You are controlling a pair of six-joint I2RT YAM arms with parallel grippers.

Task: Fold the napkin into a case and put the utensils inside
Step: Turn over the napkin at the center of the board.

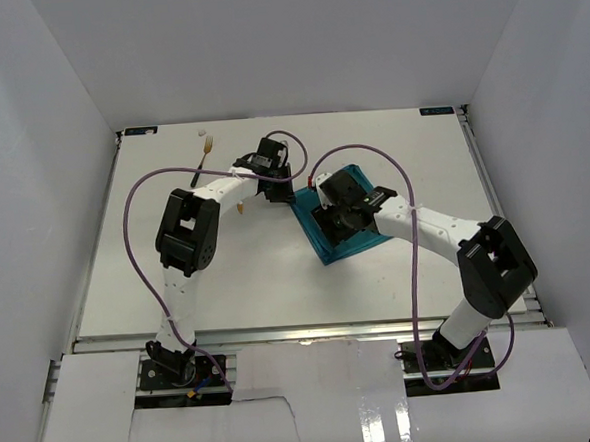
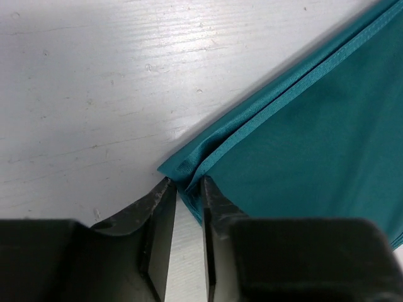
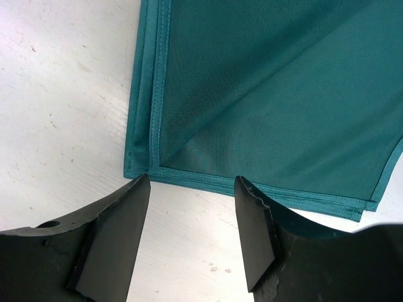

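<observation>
White walls stand around a white surface. On it, right of the middle, lies the napkin, folded into layers. We think it is soft, light and floppy, so it will sag and slide if we lift it by one spot. The sewn corners look like the best places to grab. Our right pincer hangs wide open over one hem and holds nothing. Our left pincer stands narrow, with a napkin corner right at its tips; we cannot tell if it pinches yet. The fork and a bit of the knife show by the left arm, thin, hard, maybe slippery.
</observation>
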